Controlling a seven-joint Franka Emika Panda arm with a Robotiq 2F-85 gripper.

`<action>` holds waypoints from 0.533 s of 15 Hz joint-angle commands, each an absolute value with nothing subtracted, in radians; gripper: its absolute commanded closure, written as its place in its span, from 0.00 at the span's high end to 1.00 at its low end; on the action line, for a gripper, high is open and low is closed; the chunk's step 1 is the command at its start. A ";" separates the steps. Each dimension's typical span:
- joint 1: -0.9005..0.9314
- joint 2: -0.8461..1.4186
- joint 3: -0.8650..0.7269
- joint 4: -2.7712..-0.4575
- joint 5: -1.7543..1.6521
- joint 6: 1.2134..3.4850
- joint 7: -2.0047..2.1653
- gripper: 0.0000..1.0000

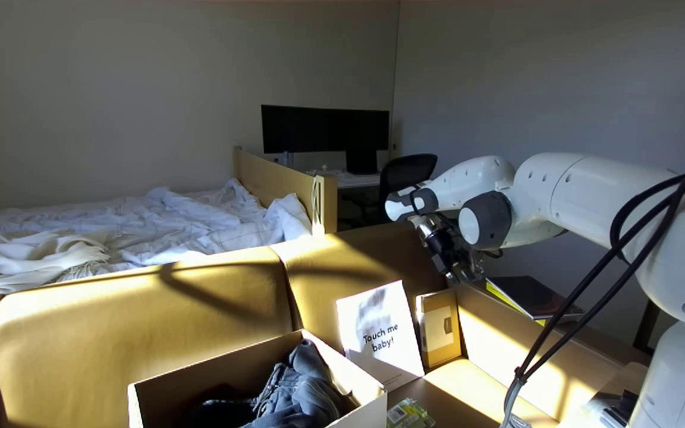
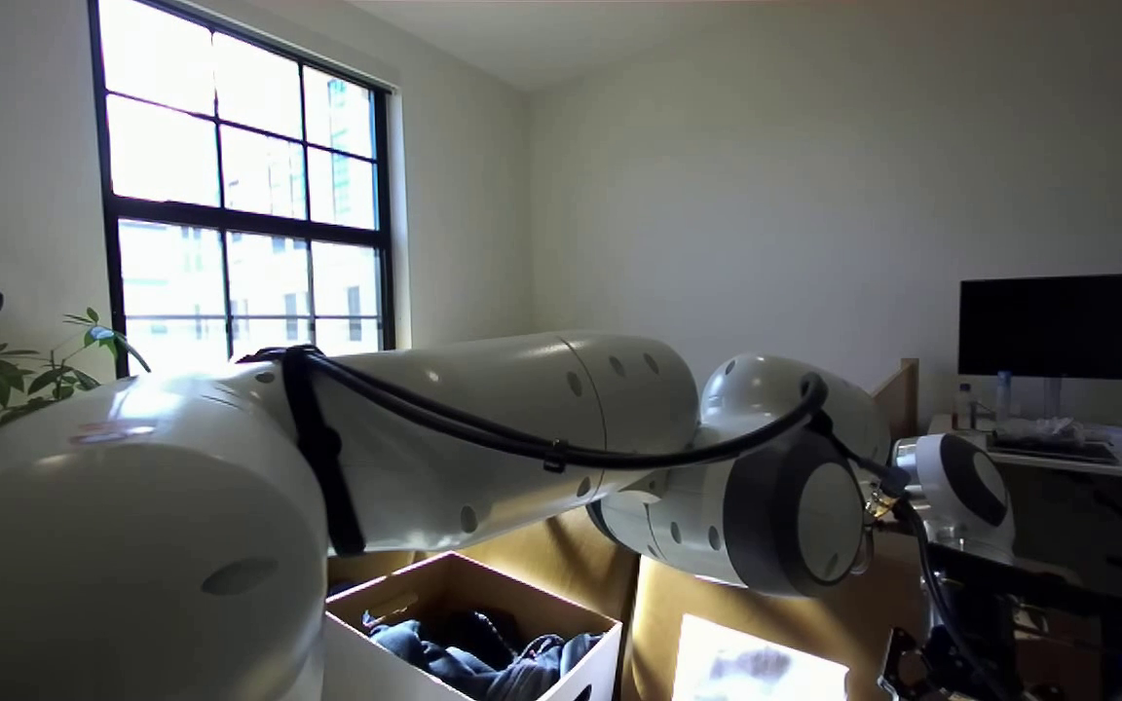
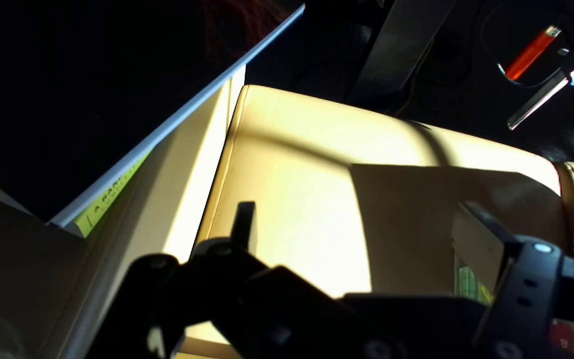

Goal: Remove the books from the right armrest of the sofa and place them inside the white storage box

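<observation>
A dark-covered book lies on the right armrest of the tan sofa, over a yellow book. In the wrist view the dark book fills the upper left, and the yellow spine shows beneath it. My gripper is above the armrest's back end, beside the books and not touching them. In the wrist view its jaws are wide apart with nothing between them, over the sofa seat. The white storage box stands on the sofa with dark clothing inside; it also shows in an exterior view.
A white "Touch me baby!" sheet and a brown box lean at the sofa's back corner. A green packet lies beside the storage box. Cables hang from the arm. A bed stands behind the backrest.
</observation>
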State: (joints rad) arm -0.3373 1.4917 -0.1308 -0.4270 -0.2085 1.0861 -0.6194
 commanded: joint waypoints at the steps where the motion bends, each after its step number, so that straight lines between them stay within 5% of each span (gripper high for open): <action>1: -0.355 1.492 -0.096 -0.422 -0.164 1.072 -0.579 1.00; 8: -0.416 1.491 -0.044 -0.373 -0.044 1.228 -0.410 1.00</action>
